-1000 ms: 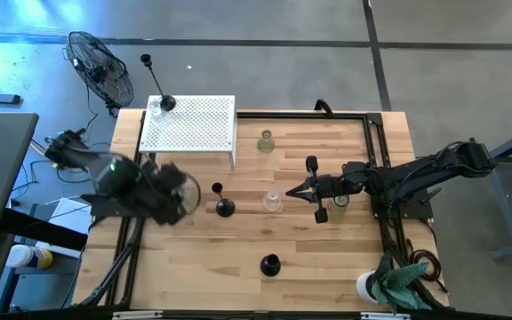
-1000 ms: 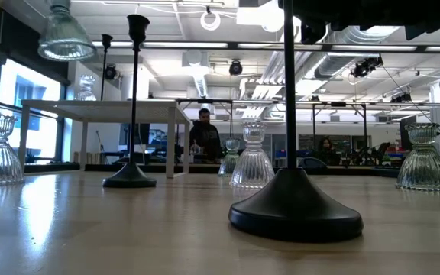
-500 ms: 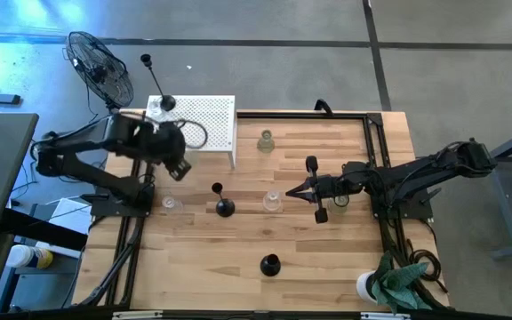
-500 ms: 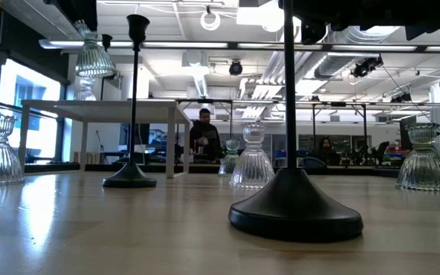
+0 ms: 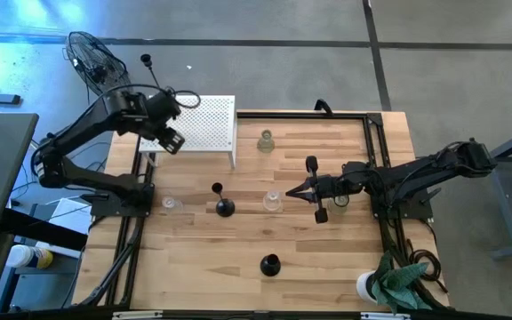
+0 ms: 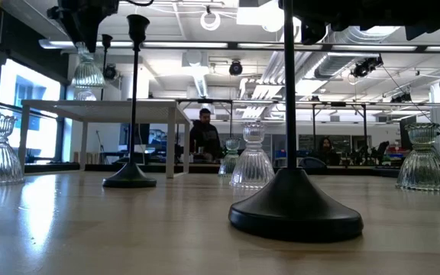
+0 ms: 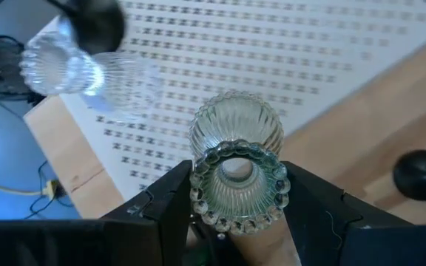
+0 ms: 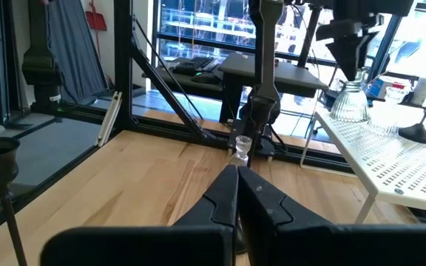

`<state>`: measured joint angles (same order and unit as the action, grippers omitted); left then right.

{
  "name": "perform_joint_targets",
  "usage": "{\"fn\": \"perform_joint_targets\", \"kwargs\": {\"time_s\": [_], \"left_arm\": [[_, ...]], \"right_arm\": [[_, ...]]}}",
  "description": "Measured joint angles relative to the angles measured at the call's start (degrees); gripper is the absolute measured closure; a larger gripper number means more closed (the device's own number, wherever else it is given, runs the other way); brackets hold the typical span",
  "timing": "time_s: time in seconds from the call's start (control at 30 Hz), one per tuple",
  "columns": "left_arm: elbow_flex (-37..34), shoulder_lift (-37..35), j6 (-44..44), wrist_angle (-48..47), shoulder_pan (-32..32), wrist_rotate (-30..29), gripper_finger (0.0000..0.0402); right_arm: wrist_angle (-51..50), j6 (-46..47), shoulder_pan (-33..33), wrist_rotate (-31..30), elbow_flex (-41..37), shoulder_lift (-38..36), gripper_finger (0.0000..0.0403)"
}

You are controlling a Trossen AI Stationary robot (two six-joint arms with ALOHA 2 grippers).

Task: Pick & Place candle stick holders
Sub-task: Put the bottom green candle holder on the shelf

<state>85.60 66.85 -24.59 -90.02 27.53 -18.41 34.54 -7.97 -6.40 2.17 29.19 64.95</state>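
Observation:
My left gripper [image 5: 165, 138] is shut on a clear ribbed glass candle stick holder [image 7: 237, 133] above the near-left part of the white perforated rack [image 5: 204, 124]. The low view shows the holder [image 6: 87, 70] hanging under that gripper [image 6: 82, 19]. A black holder [image 5: 165, 104] and a glass one [image 5: 154, 108] stand on the rack. On the table stand glass holders [image 5: 266, 140] [image 5: 272, 200] [image 5: 169, 204] and black ones [image 5: 224, 206] [image 5: 270, 264]. My right gripper [image 5: 302, 189] is shut and empty, high over the table's middle right. My left gripper pinches the glass holder's beaded top cup [image 7: 237, 185] between its two fingers, one finger [image 7: 170, 207] on each side. The fingers come from above, pointing down. The holder hangs upright below them, its ribbed base downward, lifted clear of the rack.
Another black holder [image 5: 320, 212] and a glass one [image 5: 339, 201] stand close to my right gripper. A white cup with green cloth [image 5: 389, 283] sits at the near right corner. A black frame [image 5: 376, 151] runs along the table's right side. A fan [image 5: 100, 67] stands off the far left.
My left gripper has carried the glass holder from above the table's left part toward the far edge, over the white rack. The holder has stayed upright and clear of the table. My right arm has kept still.

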Motion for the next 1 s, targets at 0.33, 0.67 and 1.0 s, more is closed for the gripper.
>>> {"fn": "perform_joint_targets", "kwargs": {"time_s": [0.33,0.67,1.0], "left_arm": [[0.0,0.4,2.2,0.0,7.3,0.8,0.0226],[-0.1,4.0,3.9,0.0,10.1,0.5,0.0226],[-0.1,4.6,3.8,0.0,10.4,-0.1,0.0226]], "right_arm": [[-0.1,0.0,0.0,0.0,0.0,0.0,0.0401],[-0.1,0.0,0.0,0.7,0.0,0.0,0.0401],[-0.4,0.0,0.0,1.2,0.0,0.0,0.0402]]}}
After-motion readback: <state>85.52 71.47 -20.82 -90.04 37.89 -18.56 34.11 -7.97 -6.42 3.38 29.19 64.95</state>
